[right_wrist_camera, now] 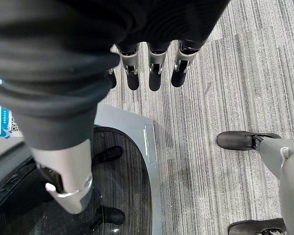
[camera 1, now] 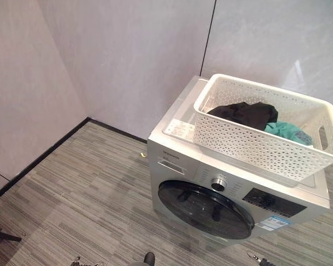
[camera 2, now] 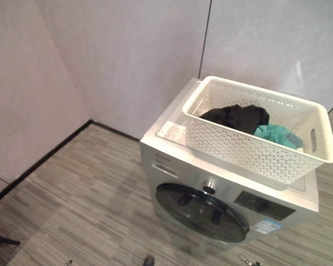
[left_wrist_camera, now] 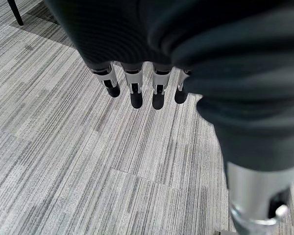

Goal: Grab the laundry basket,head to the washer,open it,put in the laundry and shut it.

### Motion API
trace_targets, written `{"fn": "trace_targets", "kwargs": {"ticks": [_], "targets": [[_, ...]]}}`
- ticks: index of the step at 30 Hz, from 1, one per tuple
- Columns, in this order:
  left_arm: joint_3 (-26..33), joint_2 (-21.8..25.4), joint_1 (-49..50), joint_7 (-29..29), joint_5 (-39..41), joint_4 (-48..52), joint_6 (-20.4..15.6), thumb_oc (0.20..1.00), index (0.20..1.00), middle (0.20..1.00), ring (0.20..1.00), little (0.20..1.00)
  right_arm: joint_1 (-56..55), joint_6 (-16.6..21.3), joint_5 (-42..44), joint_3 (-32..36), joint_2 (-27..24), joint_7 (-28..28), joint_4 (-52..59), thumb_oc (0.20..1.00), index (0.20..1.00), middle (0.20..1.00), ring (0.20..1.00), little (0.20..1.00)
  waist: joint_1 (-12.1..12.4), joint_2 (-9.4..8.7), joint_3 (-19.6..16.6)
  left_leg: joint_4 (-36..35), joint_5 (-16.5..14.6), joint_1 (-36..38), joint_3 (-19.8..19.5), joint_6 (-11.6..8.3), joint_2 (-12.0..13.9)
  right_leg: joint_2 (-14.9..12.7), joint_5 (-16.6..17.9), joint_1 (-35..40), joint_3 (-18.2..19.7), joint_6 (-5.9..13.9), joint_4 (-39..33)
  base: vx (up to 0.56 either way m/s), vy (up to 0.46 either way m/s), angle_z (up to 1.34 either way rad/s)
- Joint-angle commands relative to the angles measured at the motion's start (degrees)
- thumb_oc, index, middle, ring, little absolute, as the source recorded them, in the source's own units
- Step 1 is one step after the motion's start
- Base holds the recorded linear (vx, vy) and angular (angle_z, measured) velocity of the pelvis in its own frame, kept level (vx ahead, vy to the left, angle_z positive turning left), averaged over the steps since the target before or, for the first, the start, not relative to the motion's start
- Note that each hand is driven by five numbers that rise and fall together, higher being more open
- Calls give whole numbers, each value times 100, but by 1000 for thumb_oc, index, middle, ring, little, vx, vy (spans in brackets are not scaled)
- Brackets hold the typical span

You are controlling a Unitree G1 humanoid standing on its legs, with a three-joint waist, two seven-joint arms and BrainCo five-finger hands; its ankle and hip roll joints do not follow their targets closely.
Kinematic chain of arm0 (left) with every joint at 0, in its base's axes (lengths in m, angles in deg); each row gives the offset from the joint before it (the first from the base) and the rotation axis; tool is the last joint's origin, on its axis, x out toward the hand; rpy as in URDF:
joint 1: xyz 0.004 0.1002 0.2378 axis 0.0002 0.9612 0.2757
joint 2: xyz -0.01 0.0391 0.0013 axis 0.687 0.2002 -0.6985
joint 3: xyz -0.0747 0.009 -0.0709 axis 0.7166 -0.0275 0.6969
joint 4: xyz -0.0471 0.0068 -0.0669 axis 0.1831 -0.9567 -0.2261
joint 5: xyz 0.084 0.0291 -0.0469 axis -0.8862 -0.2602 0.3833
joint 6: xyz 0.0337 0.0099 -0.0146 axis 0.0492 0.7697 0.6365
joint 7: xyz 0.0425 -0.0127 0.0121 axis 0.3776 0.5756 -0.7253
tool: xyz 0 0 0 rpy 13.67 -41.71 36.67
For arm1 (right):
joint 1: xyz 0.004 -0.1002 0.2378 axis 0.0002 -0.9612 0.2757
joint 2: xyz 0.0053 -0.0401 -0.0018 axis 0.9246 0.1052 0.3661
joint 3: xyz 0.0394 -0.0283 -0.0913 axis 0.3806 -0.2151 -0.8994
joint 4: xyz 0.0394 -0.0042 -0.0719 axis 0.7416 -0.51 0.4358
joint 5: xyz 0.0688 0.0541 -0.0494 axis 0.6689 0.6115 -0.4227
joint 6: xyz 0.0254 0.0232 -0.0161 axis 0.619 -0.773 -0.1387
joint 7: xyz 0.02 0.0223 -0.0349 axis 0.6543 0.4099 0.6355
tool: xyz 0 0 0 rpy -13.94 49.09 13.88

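Observation:
A white perforated laundry basket [camera 1: 255,145] stands on top of the silver washer [camera 1: 180,158], set toward its right side. In the basket lie a black garment [camera 1: 247,113] and a teal one [camera 1: 286,132]. The washer's round dark glass door [camera 1: 205,209] is closed, under a knob [camera 1: 218,184]. My left hand [left_wrist_camera: 136,90] hangs over the striped grey floor with its fingers straight and nothing in it. My right hand [right_wrist_camera: 154,73] hangs just in front of the washer door [right_wrist_camera: 103,196], fingers straight and empty too.
The washer stands against a pale panelled wall [camera 1: 139,55], near a corner with a black skirting [camera 1: 44,158]. Striped grey floor [camera 1: 83,194] spreads to the washer's left and front. A dark furniture leg [camera 1: 0,235] shows at the lower left.

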Motion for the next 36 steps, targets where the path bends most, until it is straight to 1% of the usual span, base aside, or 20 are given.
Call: {"fn": "trace_targets", "kwargs": {"ticks": [1, 7, 13, 16, 17, 18, 19, 25, 27, 29, 30, 36], "targets": [[-256, -648, -245, 83, 294, 82, -220, 1000, 1000, 1000, 1000, 1000, 522, 170, -778, -896, 382, -68, 478, 1000, 1000, 1000, 1000, 1000, -22, 185, 414, 25, -130, -395, -559, -350, 497, -194, -23, -326, 817, 21, -1, 31, 6, -11], [-302, -670, -256, 86, 304, 81, -225, 1000, 1000, 1000, 1000, 1000, 506, 191, -769, -865, 394, -131, 461, 1000, 1000, 1000, 1000, 1000, -65, 186, 371, 25, -169, -349, -530, -334, 510, -197, -21, -346, 871, 48, -5, 8, 1, 2], [-234, -650, -233, -9, 337, 49, -226, 1000, 1000, 1000, 1000, 1000, 514, 185, -1069, -829, 306, -409, 638, 1000, 1000, 1000, 1000, 1000, -115, 172, 363, 25, -186, -351, -460, -335, 538, -193, -9, -395, 934, 70, -5, 0, 0, 0], [-168, -599, -190, -80, 319, 106, -230, 1000, 1000, 1000, 1000, 1000, 453, 152, -1422, -828, 205, -592, 776, 1000, 1000, 1000, 1000, 1000, -137, 146, 368, 25, -190, -354, -433, -336, 549, -192, -4, -410, 941, 83, -5, 9, -4, -2], [-104, -551, -127, -141, 319, 199, -235, 1000, 1000, 1000, 1000, 1000, 293, 131, -1701, -754, 64, -758, 1150, 1000, 1000, 1000, 1000, 1000, -175, 128, 380, 25, -190, -360, -401, -335, 561, -190, 3, -435, 969, 93, -5, 0, 0, 0], [-73, -528, -96, -151, 302, 223, -246, 1000, 1000, 1000, 1000, 1000, 174, 121, -1777, -681, 3, -778, 1326, 1000, 1000, 1000, 1000, 1000, -206, 117, 379, 25, -200, -361, -389, -333, 565, -190, 8, -445, 989, 100, -5, 0, 0, 0], [-76, -528, -92, -151, 301, 225, -246, 1000, 1000, 1000, 1000, 1000, 165, 115, -1779, -679, 1, -778, 1337, 1000, 1000, 1000, 1000, 1000, -202, 117, 374, 25, -201, -362, -387, -332, 565, -191, 8, -447, 991, 100, -5, 0, 0, 0], [-33, -471, 16, -37, 255, 325, -254, 1000, 1000, 1000, 1000, 1000, -229, 93, -2176, -488, -419, -688, 2390, 1000, 1000, 1000, 1000, 1000, -305, 51, 399, 25, -227, -363, -339, -319, 592, -201, 28, -478, 1023, 122, -5, 7, -6, -5], [-120, -419, -48, 12, 215, 471, -260, 1000, 1000, 1000, 1000, 1000, -39, 73, -2376, -471, -676, -742, 2733, 1000, 1000, 1000, 1000, 1000, -305, 46, 531, 25, -223, -431, -324, -310, 604, -204, 61, -595, 1044, 126, 2, -68, -26, -2], [-162, -382, -45, 21, 185, 607, -279, 1000, 1000, 1000, 1000, 1000, 160, 89, -2427, -448, -848, -828, 2788, 1000, 1000, 1000, 1000, 1000, -279, 62, 603, 25, -218, -482, -296, -302, 602, -202, 92, -682, 1073, 138, -1, -77, -10, -12], [-222, -338, -17, 37, 191, 831, -300, 1000, 1000, 1000, 1000, 1000, 407, 82, -2463, -395, -1036, -910, 2818, 1000, 1000, 1000, 1000, 1000, -256, 95, 656, 25, -210, -537, -264, -296, 608, -212, 124, -778, 1101, 152, -3, -79, 13, -28], [-405, -350, -44, 86, 299, 1013, -358, 1000, 1000, 1000, 1000, 1000, 1462, 95, -2485, -371, -1619, -1200, 2693, 1000, 1000, 1000, 1000, 1000, -191, 207, 858, 25, -138, -812, -159, -288, 584, -244, 249, -1111, 1181, 176, -5, -86, 24, -10]]}}
